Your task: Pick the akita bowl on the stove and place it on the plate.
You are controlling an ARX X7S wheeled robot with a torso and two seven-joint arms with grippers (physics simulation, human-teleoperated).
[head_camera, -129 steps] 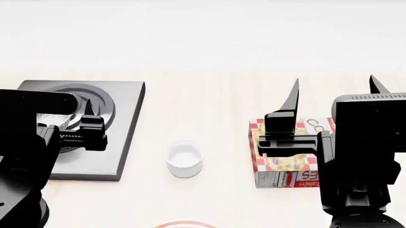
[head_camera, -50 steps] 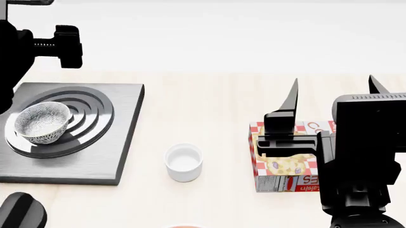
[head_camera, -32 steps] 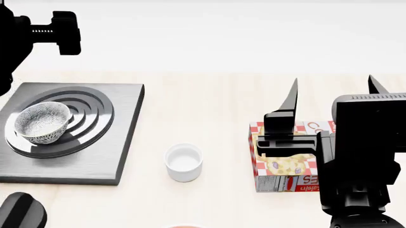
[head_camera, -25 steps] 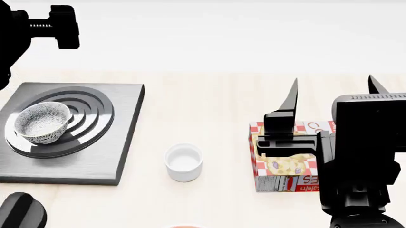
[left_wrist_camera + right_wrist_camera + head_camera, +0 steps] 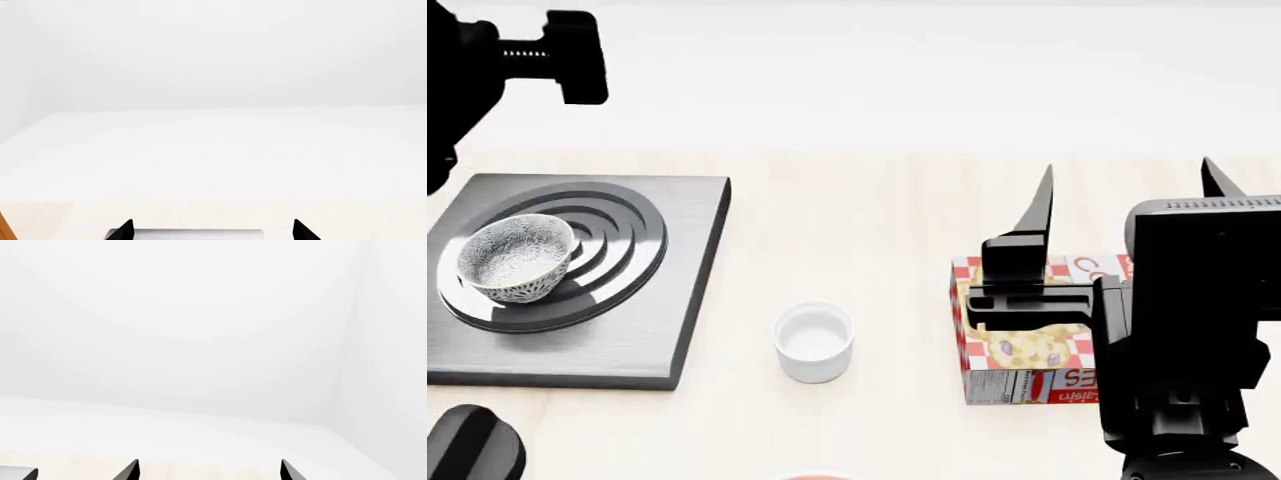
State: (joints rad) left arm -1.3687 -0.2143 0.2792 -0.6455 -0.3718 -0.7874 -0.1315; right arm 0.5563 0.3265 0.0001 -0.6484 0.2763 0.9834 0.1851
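The left gripper [image 5: 212, 231] shows only two black pointed tips at the bottom of the left wrist view. They stand wide apart with nothing between them. In the head view the left arm is a black shape in the upper left corner, high above the stove [image 5: 687, 270].

The right gripper [image 5: 1128, 205] is at the right of the head view. Its two thin black fingertips [image 5: 1045, 205] point up and stand apart, holding nothing. Behind it sits a red and white checked box [image 5: 1014, 360], like a snack box, with flat sides and sharp corners.

The akita bowl [image 5: 515, 257] sits at the left of the head view, on the black raised rings of the stove. It is small and round with a little foot, white with lots of tiny dark specks. It looks hard and smooth, so it could slip. The stove is a flat square slab of dark grey metal, a bit shiny.

A small plain white cup [image 5: 814, 342] stands on the pale wooden surface [image 5: 868, 220] near the lower middle. At the very bottom edge a thin red curve peeks in, likely the plate [image 5: 814, 477].

What could go wrong: the bowl leans a little on the rings. If the gripper comes down off-centre, it could push the rim and tip the bowl or make it slide away.
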